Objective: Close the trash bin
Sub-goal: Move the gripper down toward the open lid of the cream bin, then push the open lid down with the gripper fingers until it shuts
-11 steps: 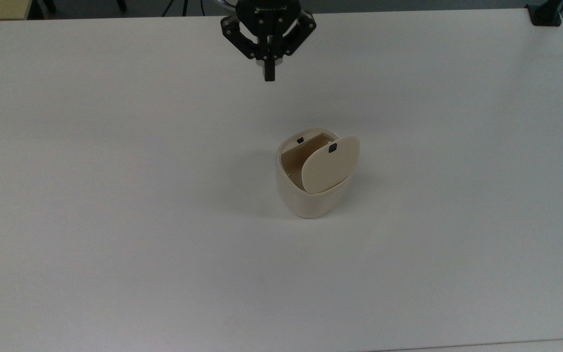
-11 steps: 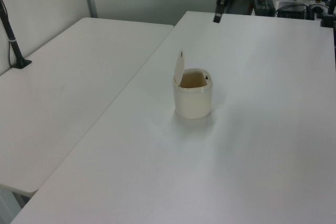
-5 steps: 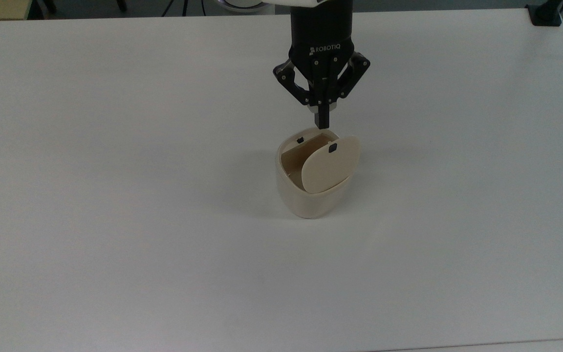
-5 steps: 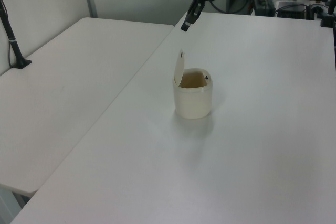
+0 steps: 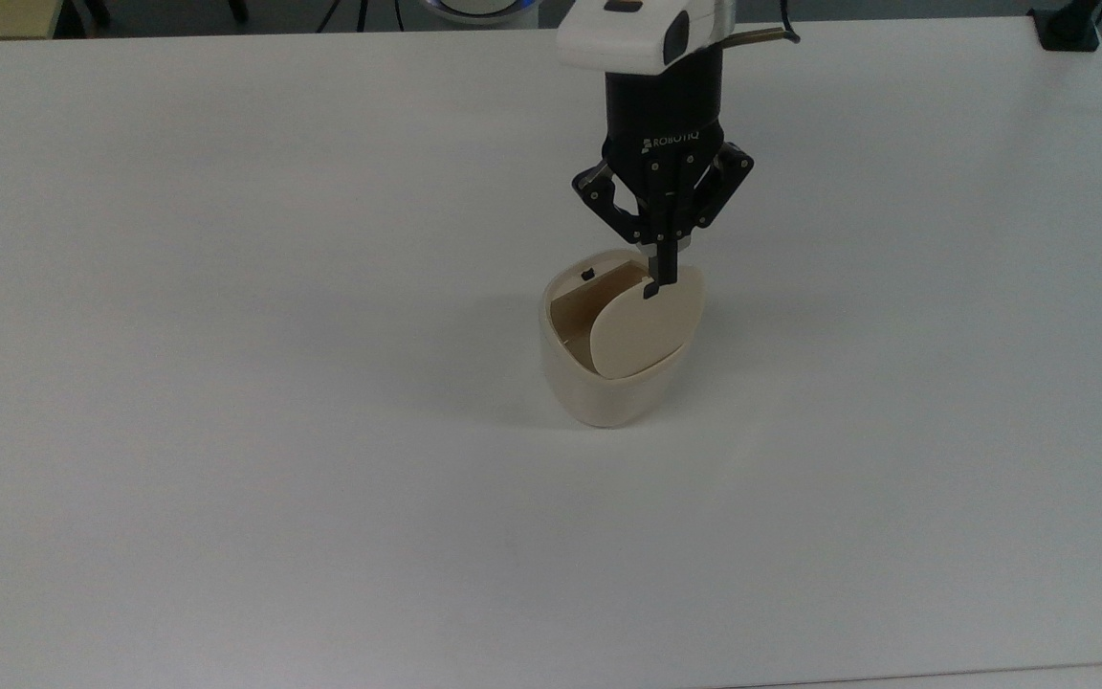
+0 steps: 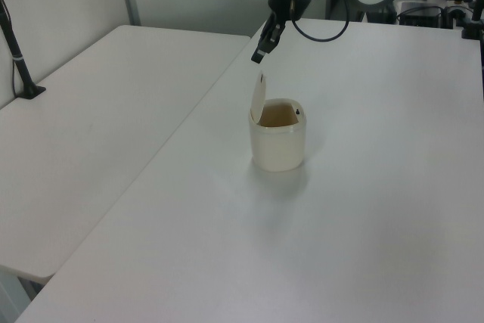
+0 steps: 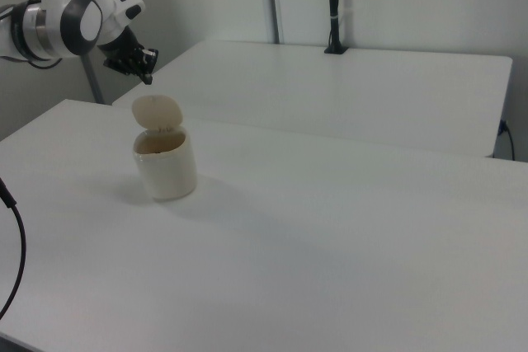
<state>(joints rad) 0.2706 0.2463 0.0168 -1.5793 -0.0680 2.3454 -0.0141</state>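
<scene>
The cream trash bin (image 5: 608, 388) (image 6: 278, 149) (image 7: 167, 171) stands near the middle of the white table. Its flat lid (image 5: 645, 330) (image 6: 258, 100) (image 7: 157, 113) is swung up on its hinge and stands nearly upright, so the brown inside shows. A small black mark sits at the lid's top edge. My gripper (image 5: 667, 271) (image 6: 258, 57) (image 7: 148, 79) points down with its fingers pressed together, holding nothing. Its tip hangs just above the lid's top edge, with a small gap in the left view and the right view.
The white table (image 5: 226, 431) carries the bin alone. A black clamp (image 5: 1068, 29) sits at the top view's upper right corner. A second table (image 6: 91, 126) adjoins, with a black post (image 6: 17, 54) (image 7: 332, 6) on it.
The gripper has come from the table's far edge toward the bin and down, ending just over the raised lid. The lid and bin have not moved.
</scene>
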